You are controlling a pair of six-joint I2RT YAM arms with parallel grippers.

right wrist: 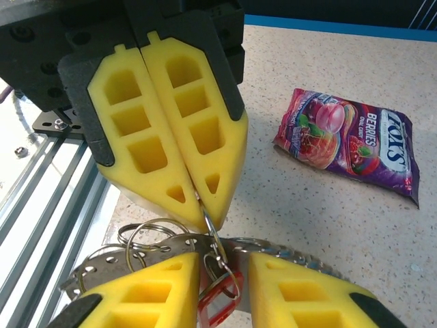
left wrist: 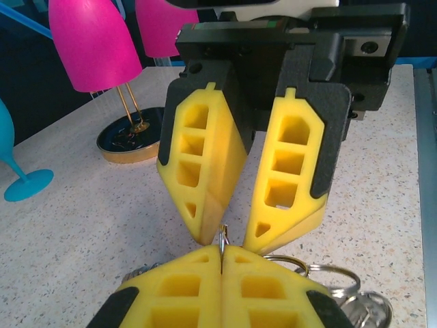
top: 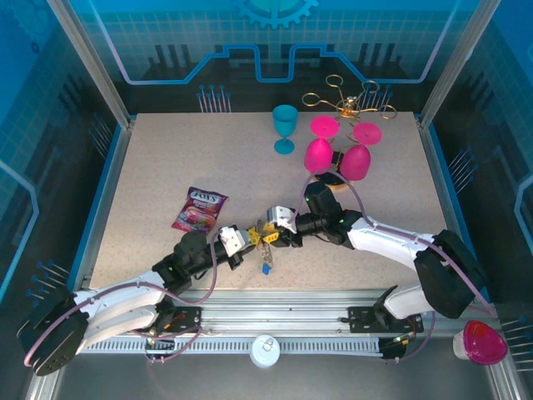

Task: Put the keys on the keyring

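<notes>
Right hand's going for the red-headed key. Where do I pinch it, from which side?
Pinch the red key by its plastic head: flat and broader than the wire ring it hangs from. The left hand clamps that ring, so come in head-on opposite it; the right hand's open fingers straddle the head.

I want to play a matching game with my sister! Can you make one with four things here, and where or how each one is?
Things:
1 bag
2 teal goblet
3 left gripper
4 gold rack

Places or states:
a behind the pink goblets
b shut on a thin ring
c lying flat on the table
d standing upright on its foot

Pairs: 1-c, 2-d, 3-b, 4-a
</notes>
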